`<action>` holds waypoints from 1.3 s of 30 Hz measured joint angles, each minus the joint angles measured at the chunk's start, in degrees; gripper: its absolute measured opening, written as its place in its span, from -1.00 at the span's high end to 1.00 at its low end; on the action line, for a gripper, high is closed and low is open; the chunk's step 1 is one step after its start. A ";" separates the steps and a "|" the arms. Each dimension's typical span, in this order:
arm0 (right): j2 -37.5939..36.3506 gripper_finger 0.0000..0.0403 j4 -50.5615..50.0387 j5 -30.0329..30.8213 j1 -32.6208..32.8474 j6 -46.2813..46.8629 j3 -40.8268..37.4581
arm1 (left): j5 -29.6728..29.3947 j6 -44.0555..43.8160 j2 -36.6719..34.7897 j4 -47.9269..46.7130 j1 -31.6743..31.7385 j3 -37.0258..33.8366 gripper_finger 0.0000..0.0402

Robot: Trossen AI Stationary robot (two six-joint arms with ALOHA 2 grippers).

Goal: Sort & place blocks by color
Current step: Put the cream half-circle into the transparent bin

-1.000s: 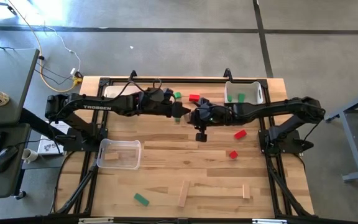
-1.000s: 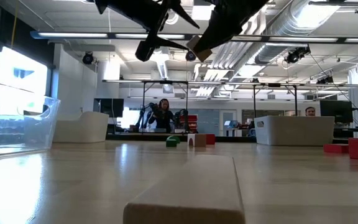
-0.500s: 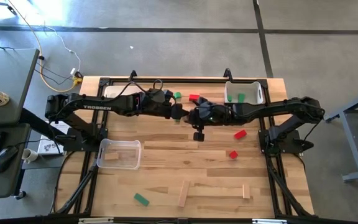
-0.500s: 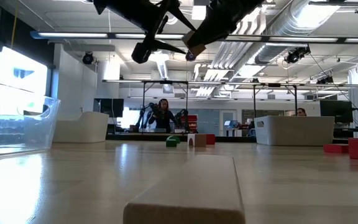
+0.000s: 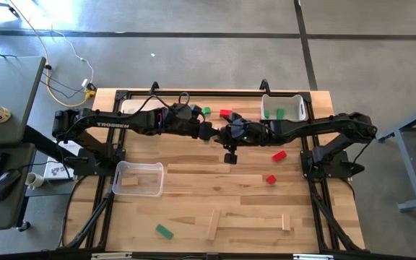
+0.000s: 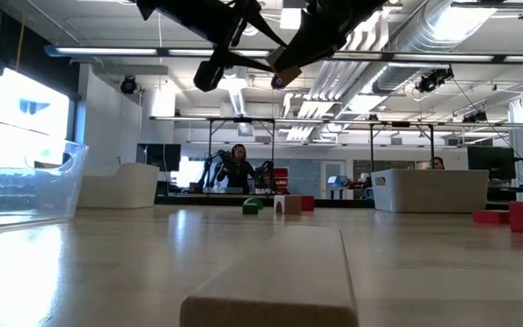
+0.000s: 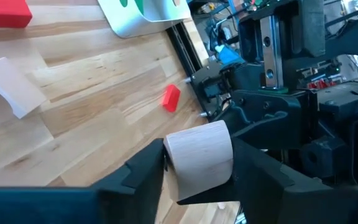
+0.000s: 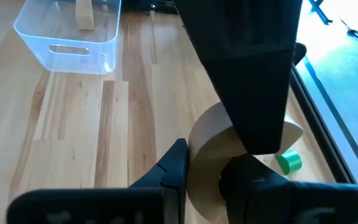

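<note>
A plain light wood block with one rounded side (image 7: 199, 160) hangs in the air over the table's middle, between both grippers. My left gripper (image 5: 208, 131) reaches in from the left and my right gripper (image 5: 224, 134) from the right; both are shut on it. The low view shows the block (image 6: 288, 72) high above the tabletop. Loose blocks lie on the table: green (image 5: 206, 110) and red (image 5: 226, 113) near the far edge, a red bar (image 5: 279, 154), a red cube (image 5: 270, 179), and a green block (image 5: 164, 231) near the front. My left gripper pinches the wood block between its two fingers (image 7: 143, 169), one on each flat end (image 7: 171, 163), with the rounded side facing the camera. The block is lifted clear. My right gripper has the same block's curved part (image 8: 202, 155) between its fingers (image 8: 174, 167), coming level from the table's right. The right gripper's finger hides the block's middle.
A clear bin (image 5: 139, 177) holding a wood bar stands left of centre. A white bin (image 5: 284, 108) with green blocks sits far right, and another white bin (image 5: 136, 107) far left. Wood bars (image 5: 213, 224) lie near the front edge. A green cylinder (image 8: 288, 162) lies below the grippers.
My right gripper has edged a little toward the left gripper and risen slightly, carrying the wood block with it. The block has stayed lifted clear between the two grippers.
</note>
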 joint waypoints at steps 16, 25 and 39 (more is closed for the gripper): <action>0.00 0.64 0.42 0.49 0.00 0.07 0.00 | 0.15 3.00 0.00 0.66 -0.17 0.00 0.45; -0.02 0.41 0.19 0.40 0.00 0.69 0.00 | 0.22 5.31 0.00 0.47 -0.46 -0.07 0.46; -0.19 -0.08 -4.84 1.47 0.04 2.92 0.00 | -0.06 8.45 0.03 -5.25 -0.48 -0.11 0.46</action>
